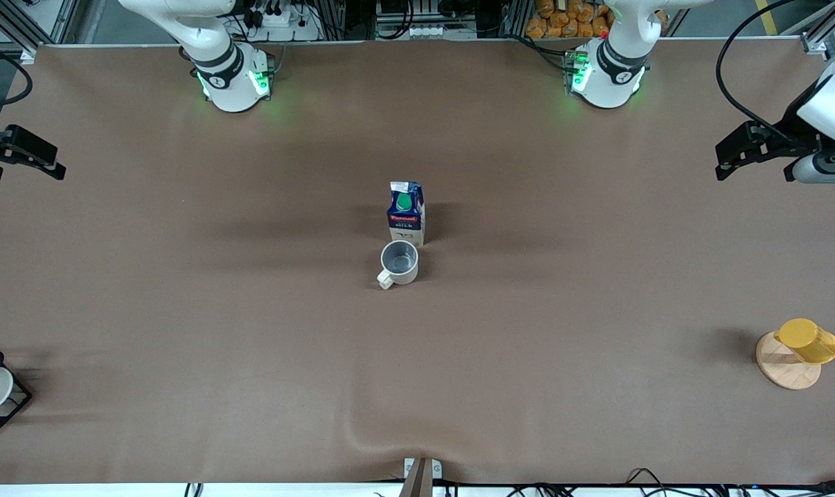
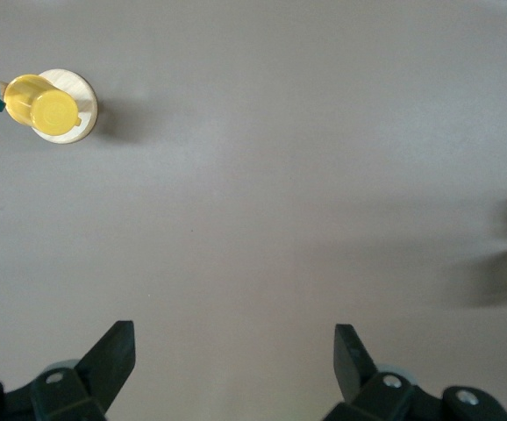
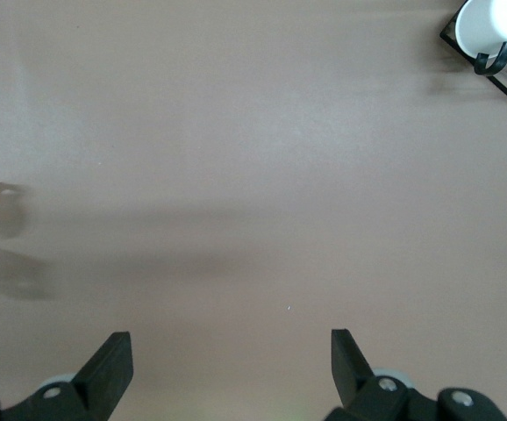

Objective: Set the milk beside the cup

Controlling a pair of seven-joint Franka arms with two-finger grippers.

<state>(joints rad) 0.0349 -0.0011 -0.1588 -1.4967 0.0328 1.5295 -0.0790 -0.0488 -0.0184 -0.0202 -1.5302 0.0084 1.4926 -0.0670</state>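
Blue-and-white milk [image 1: 406, 214] stands upright mid-worktop, just beside the cream cup [image 1: 399, 263], which sits nearer the front camera. Both arms wait at the table's ends: left gripper [image 2: 234, 361] and right gripper [image 3: 232, 367] over bare worktop, fingers wide, holding nothing. Judging by this, placement looks done; any nudge risks toppling the carton

Both arms wait, drawn back to their own ends of the worktop. The left pincer [image 2: 234, 364] and the right pincer [image 3: 232, 368] hang with fingers spread wide, holding nothing.
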